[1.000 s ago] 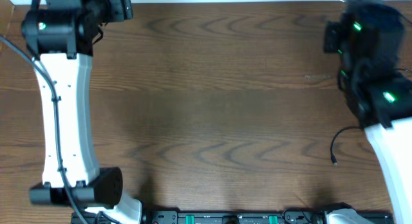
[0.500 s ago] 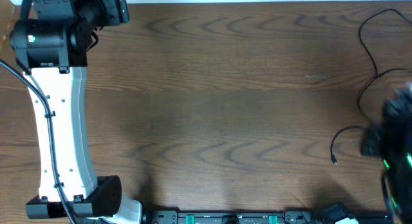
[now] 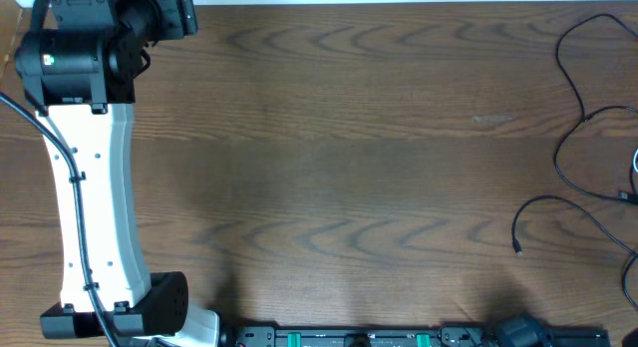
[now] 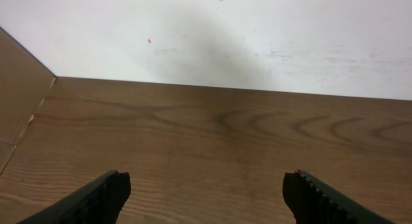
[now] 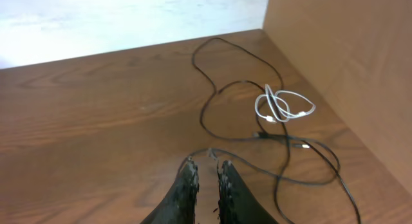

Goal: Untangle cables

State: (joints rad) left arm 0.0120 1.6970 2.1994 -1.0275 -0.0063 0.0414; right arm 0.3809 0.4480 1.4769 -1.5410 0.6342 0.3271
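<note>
Looking down on a wide brown wooden table, with nothing lying across its middle. Reaching up the left side, a white-and-black left arm, ending at the far left corner. Seen from that wrist: left gripper spread wide, holding nothing, pointed at the far table edge and a white wall.

Lying at the far right, close to a tan side panel: the cables. Long black cables looping and crossing one another, some running past the right edge of the overhead view. Sitting among them, just beside the panel, a short white cable wound into a small loose coil.

Hovering on the near side of this heap, right gripper with fingers almost pressed together, only a thin slit between, pinching nothing. Just beyond the tips, a small plug end.

Likely trouble: tugging one black strand while others cross it, cinching the loops tighter or dragging the white coil along. Also thin cord slipping from narrow fingertips, or strands sliding off the right side.

No brand, label or readable writing anywhere.
</note>
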